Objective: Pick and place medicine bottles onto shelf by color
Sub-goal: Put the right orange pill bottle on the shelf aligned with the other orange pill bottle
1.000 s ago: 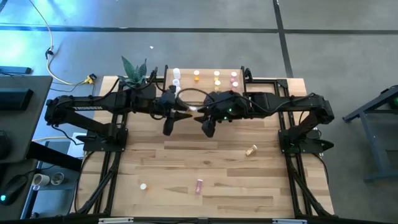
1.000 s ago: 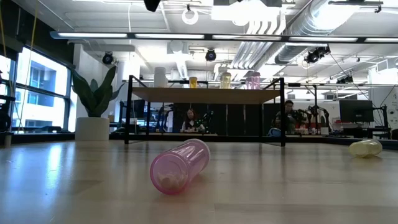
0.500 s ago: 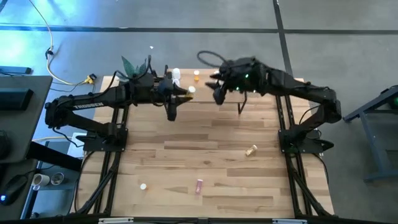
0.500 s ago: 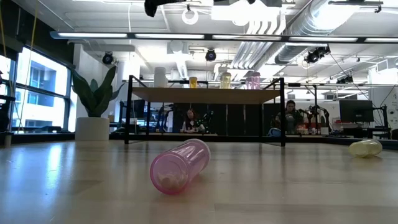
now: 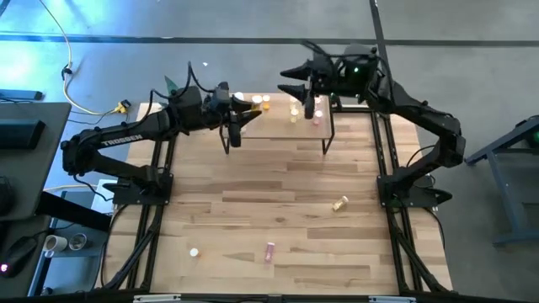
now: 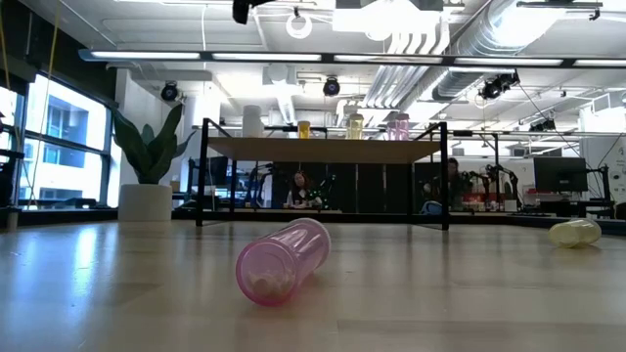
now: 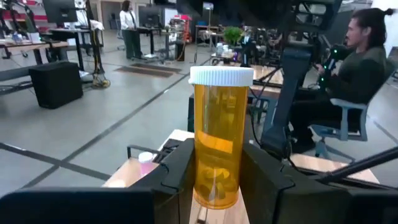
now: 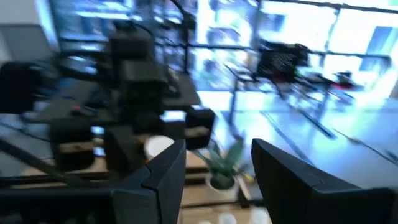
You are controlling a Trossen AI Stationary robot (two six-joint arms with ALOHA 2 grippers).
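Note:
My left gripper [image 5: 252,106] is over the left part of the shelf [image 5: 282,126], a light-wood board on black legs at the table's far edge, and is shut on an orange medicine bottle [image 7: 216,137] with a white cap. My right gripper [image 5: 287,82] hangs open and empty beyond the shelf's far side, pointing toward the left arm. On the shelf stand white [image 6: 252,120], orange [image 6: 304,128] and pink [image 6: 397,126] bottles. A pink bottle [image 6: 282,259] lies on its side on the tabletop. My left gripper pinches the orange bottle's lower body [image 7: 214,183] between its two fingers, one on each side. The fingers [image 7: 266,177] come at it level. The bottle stands upright with its cap up, held in the air above the shelf board.
A yellowish bottle [image 5: 340,203] lies at the table's right, and a white one [image 5: 194,251] and the pink one [image 5: 269,251] lie near the front edge. A potted plant [image 6: 147,156] stands left of the shelf. A person [image 7: 357,62] sits beyond the table.
My left gripper has carried the orange bottle from the table's middle toward the far edge, over the shelf's left part, keeping it upright. My right gripper has drawn away from the left one, swinging up and toward the far edge past the shelf, rolling as it went.

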